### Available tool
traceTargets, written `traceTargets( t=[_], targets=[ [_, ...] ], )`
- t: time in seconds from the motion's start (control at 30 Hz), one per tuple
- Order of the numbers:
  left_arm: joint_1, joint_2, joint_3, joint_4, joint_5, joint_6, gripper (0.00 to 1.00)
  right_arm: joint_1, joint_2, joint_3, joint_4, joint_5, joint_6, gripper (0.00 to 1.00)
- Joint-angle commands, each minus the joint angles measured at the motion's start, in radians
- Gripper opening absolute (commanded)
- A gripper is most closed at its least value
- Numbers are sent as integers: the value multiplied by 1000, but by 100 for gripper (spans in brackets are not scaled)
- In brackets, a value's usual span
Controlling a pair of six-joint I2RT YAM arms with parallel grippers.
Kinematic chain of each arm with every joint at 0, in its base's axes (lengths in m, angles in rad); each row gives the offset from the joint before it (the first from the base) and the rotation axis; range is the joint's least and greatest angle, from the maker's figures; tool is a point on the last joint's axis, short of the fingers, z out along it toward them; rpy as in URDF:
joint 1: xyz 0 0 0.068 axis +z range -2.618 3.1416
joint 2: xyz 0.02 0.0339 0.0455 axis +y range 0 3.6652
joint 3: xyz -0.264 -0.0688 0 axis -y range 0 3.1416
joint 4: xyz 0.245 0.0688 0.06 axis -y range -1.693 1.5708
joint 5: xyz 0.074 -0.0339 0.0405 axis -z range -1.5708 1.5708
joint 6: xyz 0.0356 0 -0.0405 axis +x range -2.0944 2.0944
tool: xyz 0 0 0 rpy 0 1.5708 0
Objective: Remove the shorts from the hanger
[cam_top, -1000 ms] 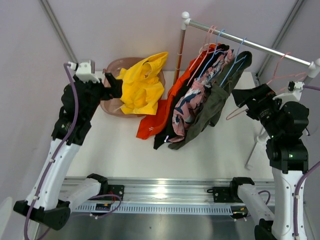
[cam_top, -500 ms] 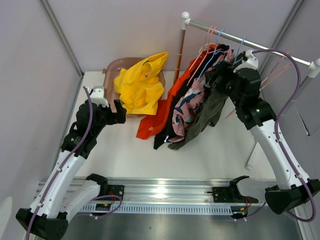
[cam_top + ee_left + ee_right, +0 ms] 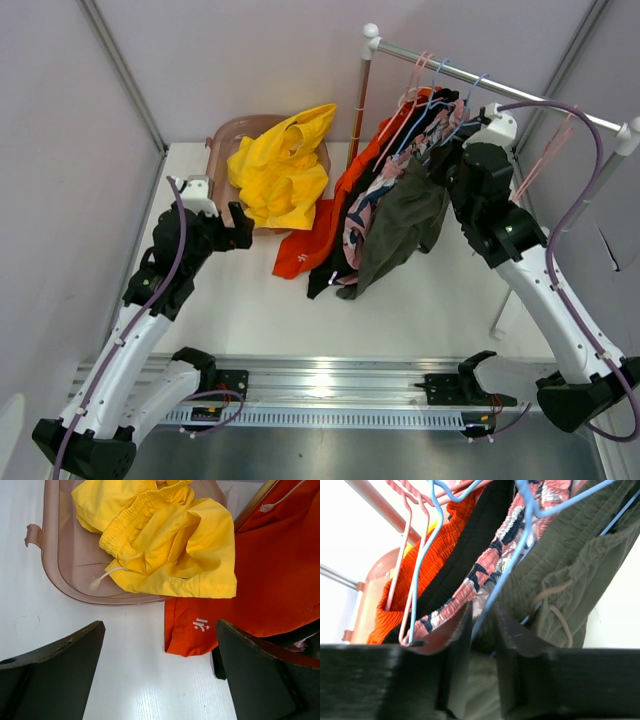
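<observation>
Olive-green shorts (image 3: 570,575) in tight pinch of right hand (image 3: 482,625) (left hand (image 3: 160,627) spread, near orange shorts (image 3: 270,570))

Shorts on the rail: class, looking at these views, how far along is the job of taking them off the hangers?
Done: the yellow shorts lie in the tub, off any hanger. In hand: the right gripper is pinched on the olive shorts; the left gripper is open and empty. Left: the olive shorts, orange shorts, black shorts and patterned shorts all hang on the rail.
</observation>
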Motion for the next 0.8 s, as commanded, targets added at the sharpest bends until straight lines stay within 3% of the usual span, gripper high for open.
traceTargets(
  t=[0.0, 0.07, 0.1, 0.17, 0.33, 0.37, 0.4, 0.47, 0.6, 0.73, 0.77],
  targets=[
    [-7, -20, -11, 57, 41, 7, 99, 8, -66, -6, 59, 71, -15, 17],
    [-11, -23, -11, 70, 76, 12, 99, 8, -75, -8, 49, 71, -14, 2],
    [-24, -24, -10, 80, 85, 13, 99, 8, -78, -8, 41, 70, -9, 0],
    [-75, -23, 27, 94, 151, 24, 99, 10, -92, -14, 38, 64, -11, 0],
    [-215, 21, 133, 101, 114, 24, 99, 7, -117, -32, 35, 65, -3, 0],
    [-231, 29, 145, 101, 113, 25, 99, 5, -118, -32, 21, 67, 0, 2],
    [-251, 35, 169, 101, 113, 27, 99, 4, -118, -35, 18, 67, 3, 31],
    [-255, 51, 177, 98, 116, 35, 99, -1, -120, -43, 19, 64, 5, 68],
    [-254, 57, 206, 57, 110, 76, 99, -18, -107, -49, 50, 62, -12, 78],
    [-254, 46, 187, 34, 105, 99, 99, -53, -39, -8, 62, 42, -25, 78],
    [-254, 36, 179, 37, 107, 101, 99, -70, -29, -3, 76, 31, -21, 73]
  ],
)
